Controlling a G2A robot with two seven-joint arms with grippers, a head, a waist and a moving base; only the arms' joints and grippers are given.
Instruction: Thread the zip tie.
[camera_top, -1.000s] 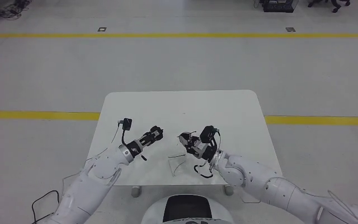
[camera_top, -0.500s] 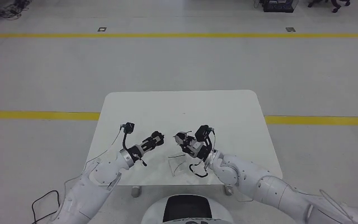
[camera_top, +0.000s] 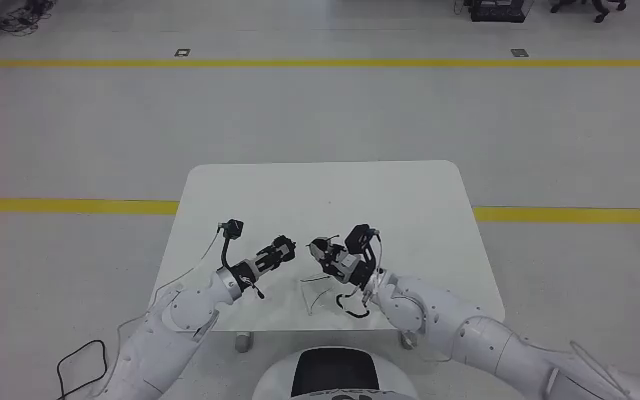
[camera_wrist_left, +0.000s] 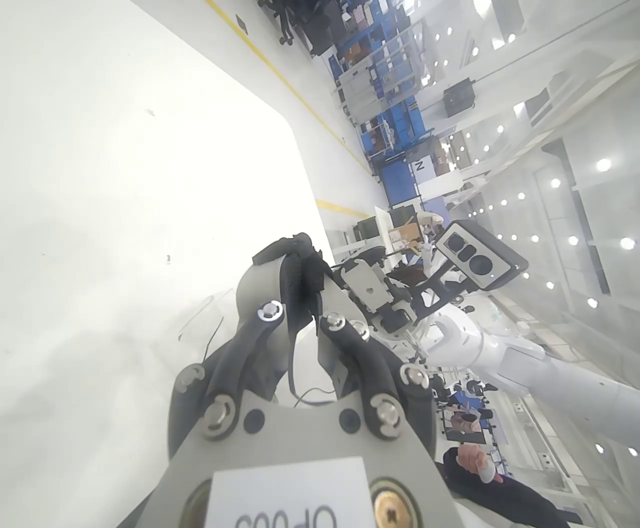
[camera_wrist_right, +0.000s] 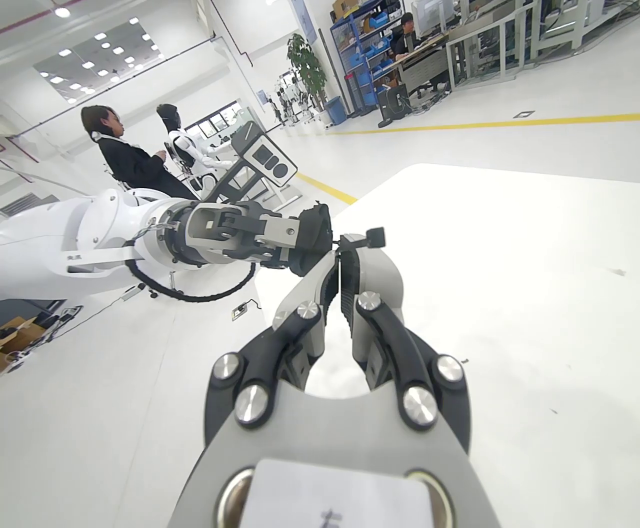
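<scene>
Both arms hang low over the near half of the white bench, their tips almost meeting at its middle. The right claw is pinched tight on the black zip tie. The ribbed pads come together at the tip, with a narrow gap between them that widens toward the palm, and the tie crosses them at the very tip. The tie's short visible stretch lies crosswise to the right fingers, along the line from one claw to the other. Its square head sticks out on the side away from the left claw and points further away from it.

The left claw's black pads sit right against the other end of that stretch, touching or nearly touching the right fingertips. In the left wrist view those pads are closed on each other. A thin black strand runs back from them between the fingers toward the palm, where it curls sideways. From above, a fine outline with dark strands lies on the bench, nearer the robot than the two tips.

A white label on the left claw's base carries dark print that the frame edge cuts off. A second label on the right claw's base shows part of one dark mark.
</scene>
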